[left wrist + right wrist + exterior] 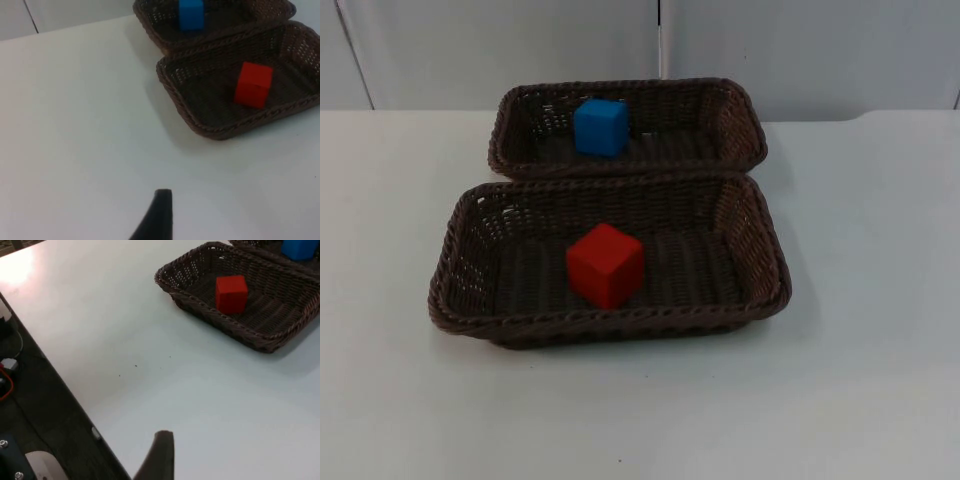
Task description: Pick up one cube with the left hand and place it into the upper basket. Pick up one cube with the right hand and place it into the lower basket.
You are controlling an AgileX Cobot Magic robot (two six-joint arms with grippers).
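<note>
Two cubes sit placed: blue cube [601, 126] in upper basket [740, 120], red cube [606, 265] in lower basket [765, 250]; each gripper's opening cannot be told.

Two baskets sit touching on the tabletop [880, 380], the upper basket [740, 125] behind the lower basket [760, 260]. Each holds one cube: upper cube [601, 126], lower cube [606, 265].
</note>
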